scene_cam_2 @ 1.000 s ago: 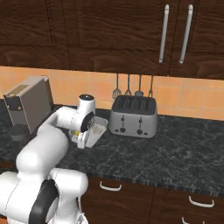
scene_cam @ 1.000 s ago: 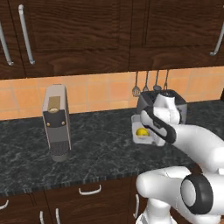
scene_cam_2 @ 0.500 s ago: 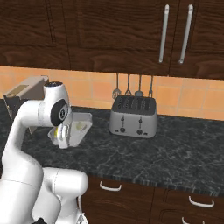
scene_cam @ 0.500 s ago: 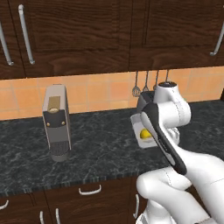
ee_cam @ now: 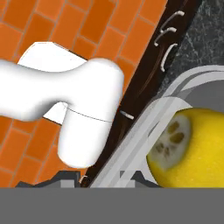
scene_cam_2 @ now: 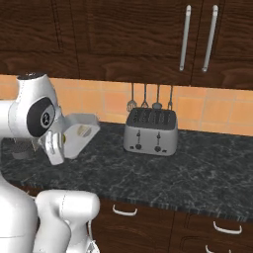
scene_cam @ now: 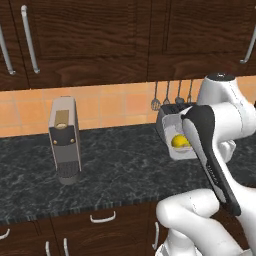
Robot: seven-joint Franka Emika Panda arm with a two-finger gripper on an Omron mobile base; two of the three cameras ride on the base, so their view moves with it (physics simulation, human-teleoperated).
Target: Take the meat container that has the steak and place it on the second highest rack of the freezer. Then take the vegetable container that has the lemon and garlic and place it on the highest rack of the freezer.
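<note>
Up above the dark counter (scene_cam_2: 197, 163), the vegetable container (scene_cam_2: 79, 134) is off the surface and held roughly level, so its open face still points up. From the left base view the same grey tray (scene_cam: 174, 131) sits right against the arm's dark forearm cover, with the lemon (scene_cam: 180, 141) showing as a yellow blob low in the tray. From the right base view the tray's long axis runs roughly left-right and it sits roughly level, and a small pale yellowish shape shows through its face; can't say if that's the lemon or the garlic.

The hand view looks along the tray's rim (ee_cam: 144, 144), and the lemon (ee_cam: 192, 148) is big there, cut face with seeds turned toward the camera. The gripper (scene_cam_2: 53, 148) is down at the tray's left end in the right base view. Its finger tips are buried behind the rim, so I honestly can't tell how far the jaws are closed or whether they're pinching the wall.

Behind all that: toaster (scene_cam_2: 150, 131) at the far side of the counter with utensils (scene_cam_2: 150, 96) hanging on the orange tile above it, and a coffee machine (scene_cam: 65, 140) off to the left.
</note>
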